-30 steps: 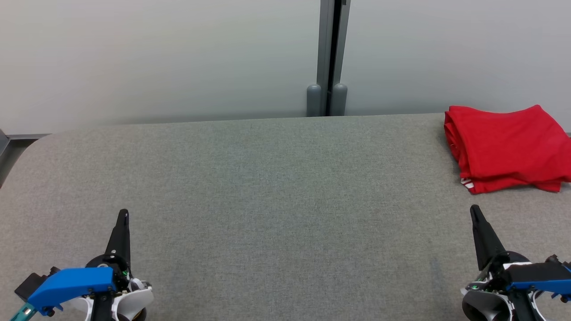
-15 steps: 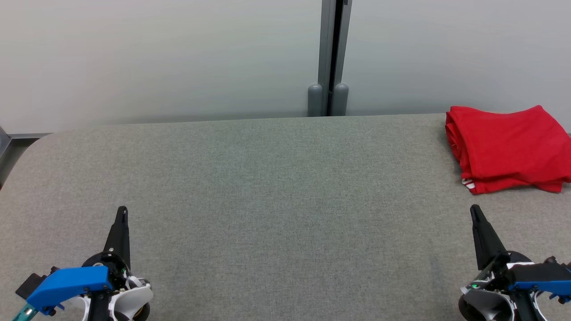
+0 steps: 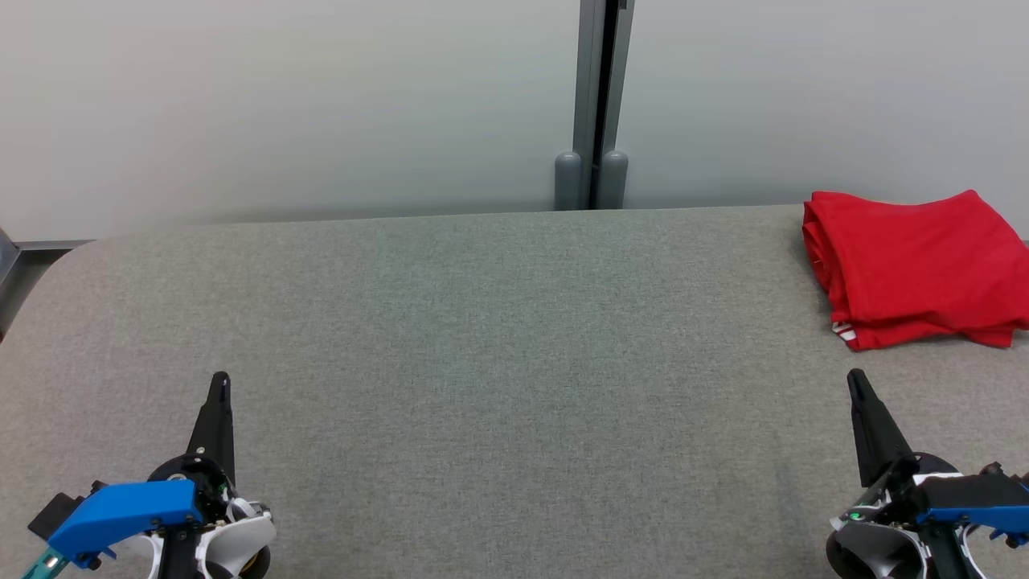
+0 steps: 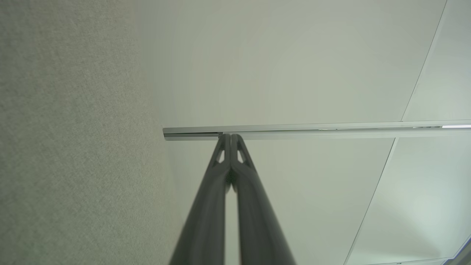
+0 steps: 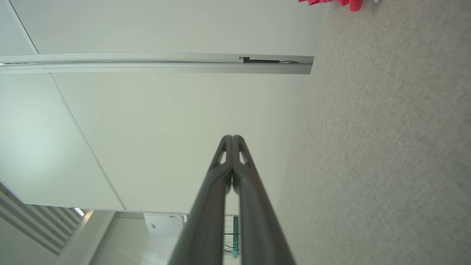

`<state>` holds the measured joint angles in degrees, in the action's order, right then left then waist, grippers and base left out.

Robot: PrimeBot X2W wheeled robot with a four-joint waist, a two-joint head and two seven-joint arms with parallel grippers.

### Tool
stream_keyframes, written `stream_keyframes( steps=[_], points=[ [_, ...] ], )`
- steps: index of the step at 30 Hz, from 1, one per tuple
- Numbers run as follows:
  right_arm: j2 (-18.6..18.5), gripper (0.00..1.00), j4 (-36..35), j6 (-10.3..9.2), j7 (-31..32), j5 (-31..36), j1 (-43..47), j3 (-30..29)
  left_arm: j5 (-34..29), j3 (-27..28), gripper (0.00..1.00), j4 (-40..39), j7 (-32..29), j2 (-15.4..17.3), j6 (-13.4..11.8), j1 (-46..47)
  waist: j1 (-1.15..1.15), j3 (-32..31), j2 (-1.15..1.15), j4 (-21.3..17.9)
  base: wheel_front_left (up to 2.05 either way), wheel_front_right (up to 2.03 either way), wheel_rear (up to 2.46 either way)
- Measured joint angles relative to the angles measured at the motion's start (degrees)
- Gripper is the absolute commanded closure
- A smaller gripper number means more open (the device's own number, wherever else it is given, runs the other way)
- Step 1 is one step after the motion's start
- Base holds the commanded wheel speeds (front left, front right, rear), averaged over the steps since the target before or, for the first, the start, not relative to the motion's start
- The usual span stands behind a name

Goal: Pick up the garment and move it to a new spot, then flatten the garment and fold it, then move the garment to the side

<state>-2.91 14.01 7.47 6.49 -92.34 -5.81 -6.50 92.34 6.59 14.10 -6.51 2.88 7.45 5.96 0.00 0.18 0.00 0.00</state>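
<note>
Folded red garment [image 3: 912, 265] lies at two o'clock, likely set aside. The left gripper [image 3: 220, 382] and right gripper [image 3: 854, 378] sit clear, fingers together

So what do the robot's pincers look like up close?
The left pincer and right pincer each have two long, dark, pointy fingers with little triangle holes near the tips. Behind each sits a round black-and-white wrist with a blue cover.
</note>
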Motion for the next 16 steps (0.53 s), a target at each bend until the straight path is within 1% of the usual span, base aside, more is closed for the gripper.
stream_keyframes(
  steps=[16],
  points=[
    [0.0,1.0,0.0,0.0,0.0,0.0,0.0,0.0,0.0,0.0,1.0,0.0,0.0,0.0,0.0,0.0,0.0,0.0,0.0,0.0,0.0,0.0,0.0]
  ],
)
